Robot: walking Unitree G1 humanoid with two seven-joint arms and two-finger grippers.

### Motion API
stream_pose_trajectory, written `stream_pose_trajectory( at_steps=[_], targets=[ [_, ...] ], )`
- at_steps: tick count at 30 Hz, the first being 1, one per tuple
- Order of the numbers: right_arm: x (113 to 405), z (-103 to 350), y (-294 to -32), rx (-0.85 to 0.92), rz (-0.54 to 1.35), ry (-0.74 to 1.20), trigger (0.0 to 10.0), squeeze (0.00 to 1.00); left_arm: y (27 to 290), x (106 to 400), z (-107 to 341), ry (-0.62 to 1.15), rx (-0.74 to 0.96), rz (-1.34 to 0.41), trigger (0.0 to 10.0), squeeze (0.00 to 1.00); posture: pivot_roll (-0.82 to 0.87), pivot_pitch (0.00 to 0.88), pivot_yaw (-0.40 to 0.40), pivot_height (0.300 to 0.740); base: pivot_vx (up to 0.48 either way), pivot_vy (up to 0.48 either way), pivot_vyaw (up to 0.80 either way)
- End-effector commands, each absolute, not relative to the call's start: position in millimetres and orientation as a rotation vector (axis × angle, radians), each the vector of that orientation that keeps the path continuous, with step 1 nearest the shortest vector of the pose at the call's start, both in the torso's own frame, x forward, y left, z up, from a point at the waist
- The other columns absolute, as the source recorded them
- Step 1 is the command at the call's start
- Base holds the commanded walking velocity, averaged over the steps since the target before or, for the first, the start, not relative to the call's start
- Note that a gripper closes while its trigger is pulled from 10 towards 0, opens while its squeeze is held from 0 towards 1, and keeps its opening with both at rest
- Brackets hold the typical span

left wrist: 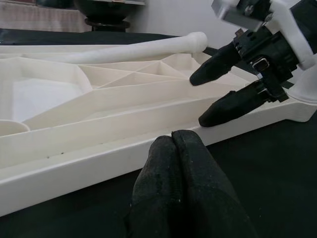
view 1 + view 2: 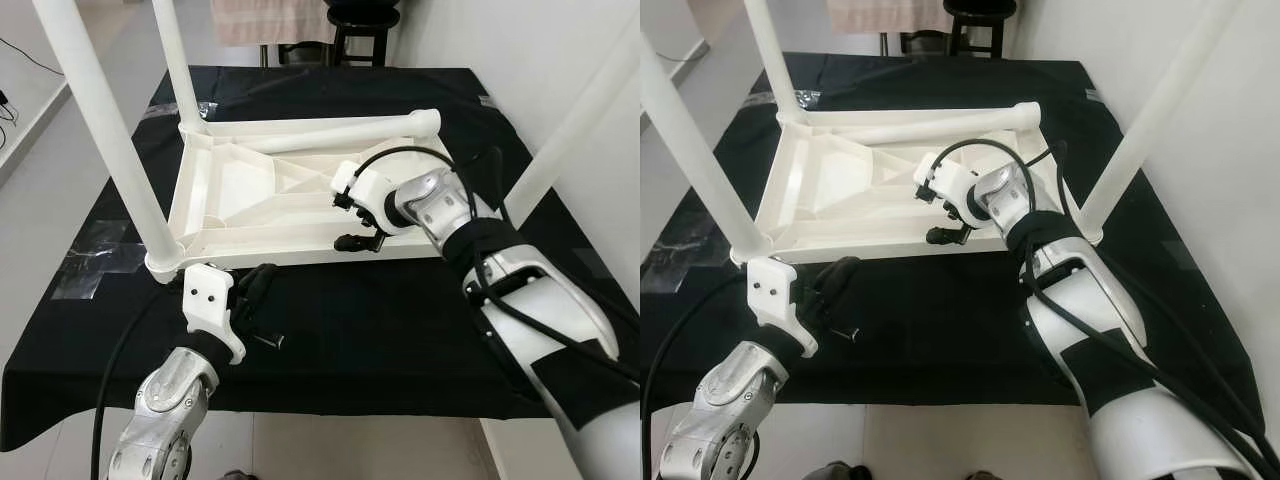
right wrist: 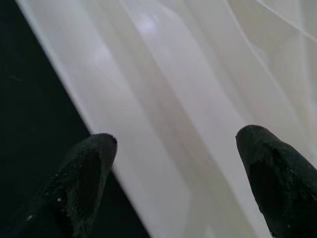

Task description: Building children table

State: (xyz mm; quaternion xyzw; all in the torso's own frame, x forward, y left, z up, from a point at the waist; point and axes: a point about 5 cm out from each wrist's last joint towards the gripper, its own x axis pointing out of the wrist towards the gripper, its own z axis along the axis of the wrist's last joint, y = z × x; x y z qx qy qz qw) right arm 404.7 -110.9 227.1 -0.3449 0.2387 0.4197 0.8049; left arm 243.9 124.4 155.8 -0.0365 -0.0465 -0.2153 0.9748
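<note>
A white children's table top (image 2: pixel 250 200) lies upside down on a black-covered table (image 2: pixel 400 320). Three white legs stand up from it: front left (image 2: pixel 110 140), back left (image 2: pixel 178 70) and right (image 2: pixel 575 125). Another leg (image 2: pixel 330 125) lies flat along its far edge. My right gripper (image 2: pixel 348 215) is open, its fingers straddling the top's near rim (image 3: pixel 163 163), with one fingertip (image 3: pixel 91 158) over the black cloth. My left gripper (image 2: pixel 262 278) is shut with nothing in it, held above the cloth just before the same rim (image 1: pixel 99 163), left of the right gripper (image 1: pixel 218 94).
A dark stool (image 2: pixel 362 30) and a hanging beige cloth (image 2: pixel 270 20) stand behind the table. A white wall (image 2: pixel 560 60) runs along the right side. Tape patches (image 2: pixel 100 260) mark the black cloth at left.
</note>
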Motion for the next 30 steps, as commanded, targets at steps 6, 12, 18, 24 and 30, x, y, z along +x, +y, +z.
stream_pose_trajectory(
  at_steps=[6, 12, 18, 24, 30],
  targets=[
    [400, 253, -100, -0.578, 1.098, 0.378, 10.0, 0.0, 122, 243, 153, -0.071, -0.08, -0.449, 10.0, 0.0, 0.01, 0.171, -0.063, 0.74, 0.0, 0.0, 0.0],
    [392, 242, -97, -0.657, 1.241, 0.414, 10.0, 0.0, 122, 245, 154, -0.072, -0.085, -0.448, 10.0, 0.0, 0.01, 0.171, -0.064, 0.74, 0.0, 0.0, 0.0],
    [391, 218, -100, -0.752, 1.201, 0.536, 10.0, 0.0, 122, 246, 154, -0.073, -0.086, -0.445, 10.0, 0.0, 0.01, 0.171, -0.065, 0.74, 0.0, 0.0, 0.0],
    [391, 205, -101, -0.783, 1.142, 0.628, 8.2, 0.0, 123, 246, 155, -0.074, -0.083, -0.442, 10.0, 0.0, 0.01, 0.169, -0.064, 0.74, 0.0, 0.0, 0.0],
    [389, 198, -101, -0.786, 1.142, 0.683, 0.0, 0.0, 123, 247, 155, -0.074, -0.081, -0.44, 10.0, 0.0, 0.01, 0.166, -0.064, 0.74, 0.0, 0.0, 0.0]
  ],
)
